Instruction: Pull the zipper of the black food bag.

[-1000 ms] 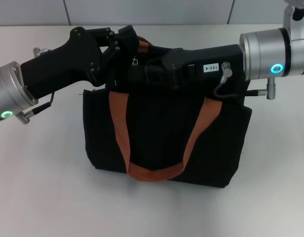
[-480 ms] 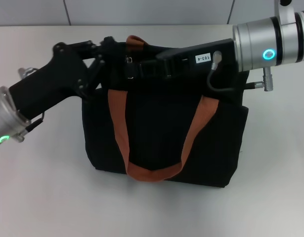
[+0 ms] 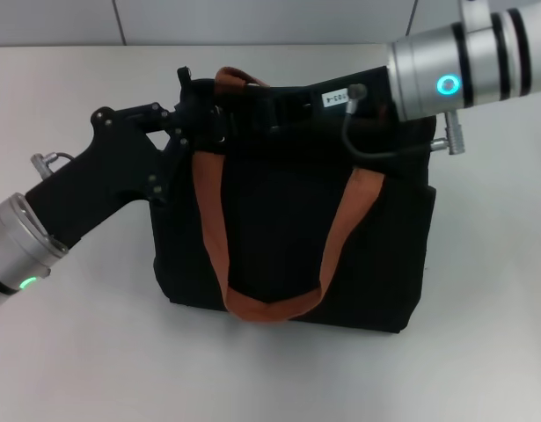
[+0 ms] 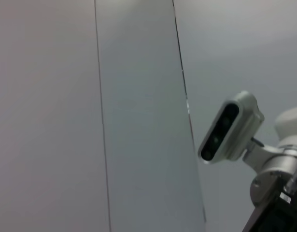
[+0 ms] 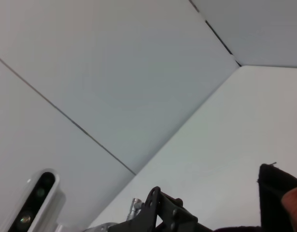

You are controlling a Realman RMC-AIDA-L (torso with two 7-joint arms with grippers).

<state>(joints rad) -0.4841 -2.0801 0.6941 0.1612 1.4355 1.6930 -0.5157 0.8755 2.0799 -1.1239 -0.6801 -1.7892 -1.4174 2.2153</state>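
The black food bag (image 3: 288, 229) stands in the middle of the white table, with its orange-brown handles hanging down the front. My left gripper (image 3: 195, 119) is at the bag's top left corner, shut on the fabric, and a point of fabric sticks up beside it. My right gripper (image 3: 245, 101) reaches in from the right along the top edge and is shut on the zipper (image 3: 220, 112), which shows only as a small silver glint between the two grippers. The right wrist view shows the bag's corner (image 5: 278, 186) and the left gripper (image 5: 160, 212).
The white table (image 3: 481, 334) spreads around the bag, with a grey wall behind it. The left wrist view shows only the wall and the right arm's wrist camera (image 4: 228, 128).
My right gripper has moved left along the bag's top edge and the silver pull has moved left with it. The left arm has swung lower and nearer, still at the bag's corner.
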